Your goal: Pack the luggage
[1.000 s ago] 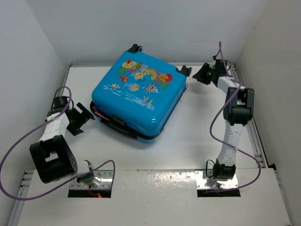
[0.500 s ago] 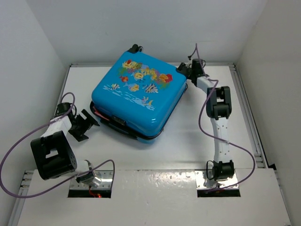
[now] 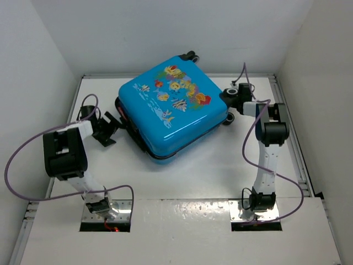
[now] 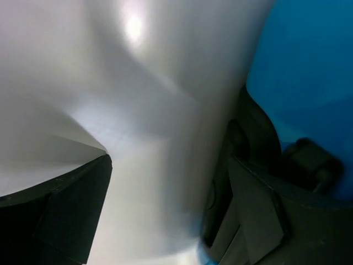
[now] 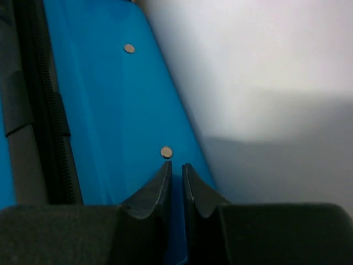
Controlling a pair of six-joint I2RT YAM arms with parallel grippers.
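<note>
The white worktop (image 3: 193, 176) carries the large bright-blue hard-shell suitcase with cartoon fish prints (image 3: 171, 110). It lies flat and closed toward the back, turned at an angle to the arms, so nothing can go inside yet. The step in hand looks like nudging the case round into a position where its black zipper band (image 5: 52, 110) can be reached.

The left tool (image 3: 108, 128) sits low beside the case's left edge with its fingers spread wide, and the left wrist view shows bare worktop with the case's blue shell and black trim at the right. It would serve best as a stop, meeting the edge squarely rather than with one finger.

The right tool (image 3: 227, 98) is at the case's right corner, just above a black wheel (image 3: 229, 117). Its fingers are drawn almost together with nothing between them (image 5: 176, 165), and the tips rest at the glossy blue side wall beside a small round metal stud (image 5: 166, 152). Such a narrow point could skate off that smooth shell, so any push should be slow, low on the wall and clear of the wheel.
</note>
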